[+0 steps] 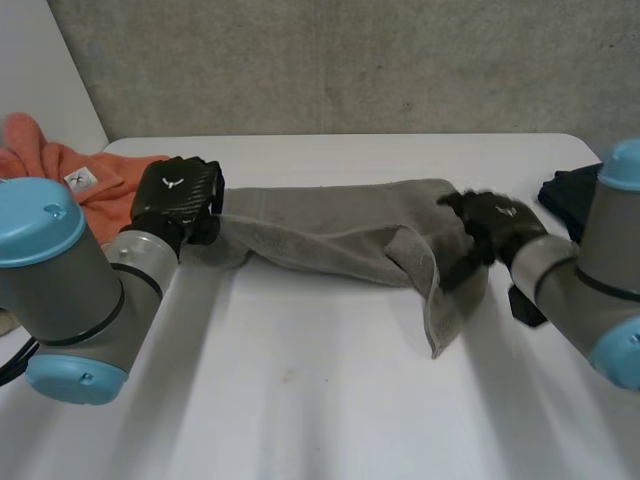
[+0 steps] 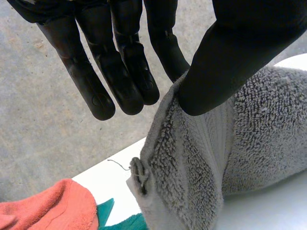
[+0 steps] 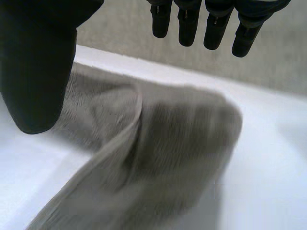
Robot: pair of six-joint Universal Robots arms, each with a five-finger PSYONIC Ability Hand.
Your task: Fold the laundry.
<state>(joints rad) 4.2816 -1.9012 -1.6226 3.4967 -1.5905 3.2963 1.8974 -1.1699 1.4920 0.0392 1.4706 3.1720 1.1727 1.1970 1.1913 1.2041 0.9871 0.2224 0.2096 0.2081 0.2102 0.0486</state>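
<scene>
— How much room is there on the tabletop (image 1: 300,400)?
— Plenty in the lower half of the frame, which is bare white from arm to arm. The far edge runs across the upper part, under the grey wall (image 1: 330,60). The upper left corner is crowded by an orange cloth (image 1: 60,170), just beside the left hand (image 1: 178,195). A dark cloth (image 1: 568,190) sits at the right edge, behind the right arm.
— And the towel (image 1: 320,225)?
— It is stretched across the middle of the frame as a long bunched band, reaching from one hand to the other. It is grey terry. Its right end is doubled over, and a flap points toward the lower centre-right.
— Is the left hand holding it?
— Yes. In the left wrist view the thumb (image 2: 225,72) pinches the towel's end against one straight finger, and the other fingers (image 2: 124,72) are spread straight beside it. A flat woven stripe runs near the hem, and a loose thread hangs off the corner. A bit of green cloth (image 2: 120,218) lies next to the orange one.
— And the right hand (image 1: 495,225)?
— It is over the towel's right end. Its own view shows the fingers (image 3: 216,28) and thumb apart and relaxed above the cloth, holding nothing.
</scene>
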